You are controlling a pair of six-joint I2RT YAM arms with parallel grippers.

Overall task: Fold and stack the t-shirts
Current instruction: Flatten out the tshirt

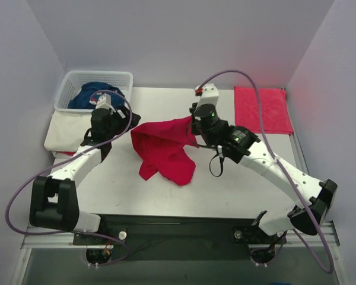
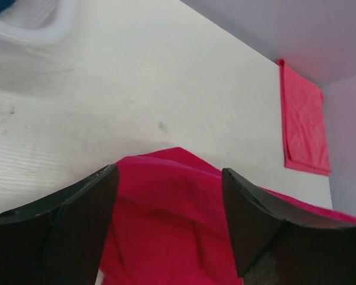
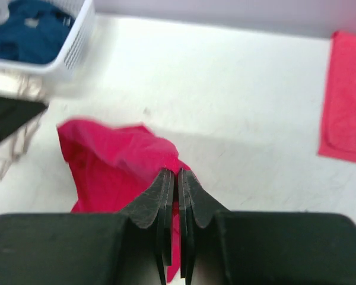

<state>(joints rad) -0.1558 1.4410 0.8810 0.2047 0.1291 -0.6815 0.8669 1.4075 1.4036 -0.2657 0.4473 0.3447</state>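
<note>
The crimson red t-shirt [image 1: 163, 153] hangs crumpled over the middle of the table, lifted at its right upper edge. My right gripper [image 1: 193, 127] is shut on that edge; in the right wrist view the jaws [image 3: 177, 176] pinch the red fabric [image 3: 113, 160]. My left gripper [image 1: 132, 121] is open at the shirt's left corner; in the left wrist view the shirt [image 2: 166, 219] lies between and beyond the spread fingers [image 2: 77, 219], not gripped. The dark blue shirt [image 1: 95, 95] lies in the basket. The cream-white shirt [image 1: 65, 133] lies flat at the left, under the left arm.
The white lattice basket [image 1: 120, 77] stands at the back left; its rim also shows in the right wrist view [image 3: 77, 47]. A folded pinkish-red cloth [image 1: 262, 110] lies flat at the back right corner. Walls close in on three sides.
</note>
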